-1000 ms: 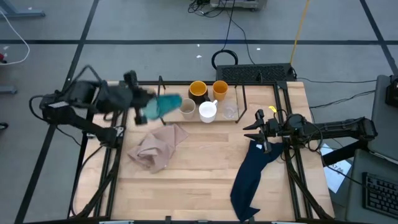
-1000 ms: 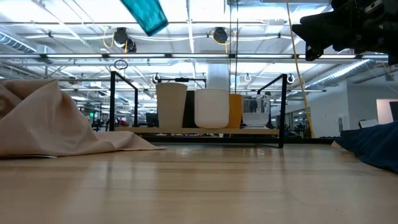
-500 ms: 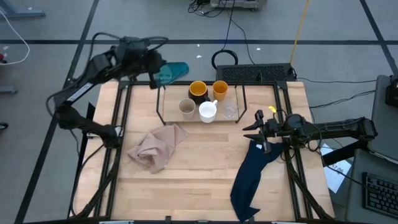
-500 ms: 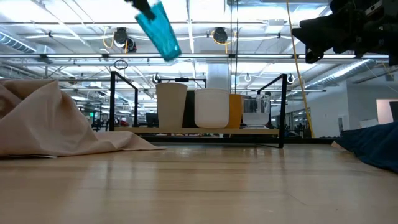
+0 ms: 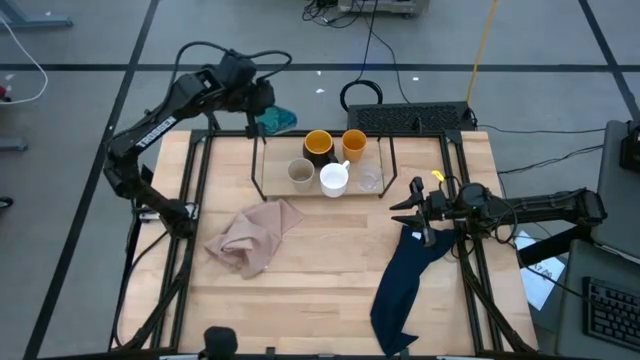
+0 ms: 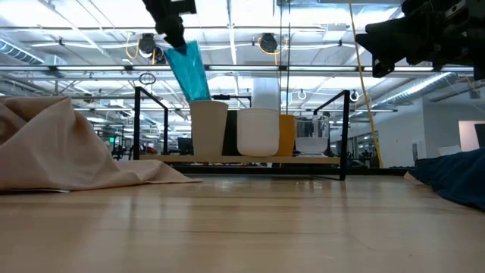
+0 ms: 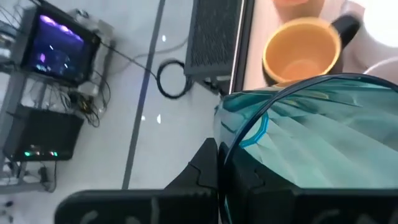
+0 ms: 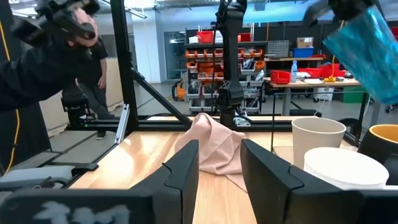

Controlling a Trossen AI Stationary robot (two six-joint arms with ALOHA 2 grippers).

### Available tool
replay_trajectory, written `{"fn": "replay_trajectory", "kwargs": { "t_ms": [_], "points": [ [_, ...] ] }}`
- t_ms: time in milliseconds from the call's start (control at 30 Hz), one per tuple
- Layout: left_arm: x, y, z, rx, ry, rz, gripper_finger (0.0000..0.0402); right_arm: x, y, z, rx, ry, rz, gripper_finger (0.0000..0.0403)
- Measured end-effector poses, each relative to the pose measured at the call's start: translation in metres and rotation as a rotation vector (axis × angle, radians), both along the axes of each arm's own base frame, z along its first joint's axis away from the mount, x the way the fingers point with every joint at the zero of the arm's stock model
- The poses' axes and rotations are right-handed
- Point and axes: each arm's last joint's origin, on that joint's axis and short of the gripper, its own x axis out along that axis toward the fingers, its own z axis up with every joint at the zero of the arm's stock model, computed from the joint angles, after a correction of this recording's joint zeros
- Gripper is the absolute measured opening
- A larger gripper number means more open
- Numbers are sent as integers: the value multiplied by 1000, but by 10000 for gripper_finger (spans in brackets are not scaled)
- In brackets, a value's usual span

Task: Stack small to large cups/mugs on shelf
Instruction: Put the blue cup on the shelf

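Teal is what I pick out first: the teal glass [image 5: 272,121] hangs in the air, tilted, clenched in my left claw [image 5: 256,108] above the far left corner of the shelf [image 5: 257,160]. In the low view the glass [image 6: 189,70] slants down from the claw [image 6: 171,29], its lower end just over the beige cup [image 6: 208,129] but not touching it. Through the left wrist camera the glass [image 7: 323,137] fills the lower right of the frame, pinched between the dark fingers [image 7: 205,168], with the wider orange-yellow mug [image 7: 301,51] below it.

On the shelf I count five vessels. At the back stand the wider orange-yellow mug [image 5: 318,146] and, just beside it, the small orange cup [image 5: 354,144]. In front of them, in a row, sit the beige cup [image 5: 301,173], the white handled mug [image 5: 334,179] and the tiny clear cup [image 5: 369,178]. The beige cup and white mug stand close together; I cannot tell whether they touch.

My right claw [image 5: 412,207] waits over the right side of the wooden surface [image 5: 320,270], well apart from the shelf, its fingers released and spread with nothing between them, as the right wrist camera shows [image 8: 217,165]. The navy cloth [image 5: 405,275] lies beneath and in front of it. The pink cloth [image 5: 255,235] is crumpled on the left half of the surface, near the shelf's front edge.
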Motion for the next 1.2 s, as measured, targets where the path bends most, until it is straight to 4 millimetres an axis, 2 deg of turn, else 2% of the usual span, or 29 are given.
{"fn": "replay_trajectory", "kwargs": {
  "t_ms": [133, 500, 733, 1033, 1200],
  "points": [
    [3, 10, -10, -50, 63, 5, 4, 0, 0, 1, -3, -12, 0, 110],
    [20, 27, -6, -189, 104, -66, 4, 0, 0, 1, -34, -17, -3, 110],
    [27, 41, -35, -313, 234, -42, 4, 0, 0, 1, -29, -17, -3, 110],
    [43, 58, -67, -406, 297, -88, 4, 0, 0, 1, -28, -16, -4, 110],
    [47, 62, -76, -435, 306, -119, 4, 0, 0, 0, -29, -8, -3, 110]
  ]
}}
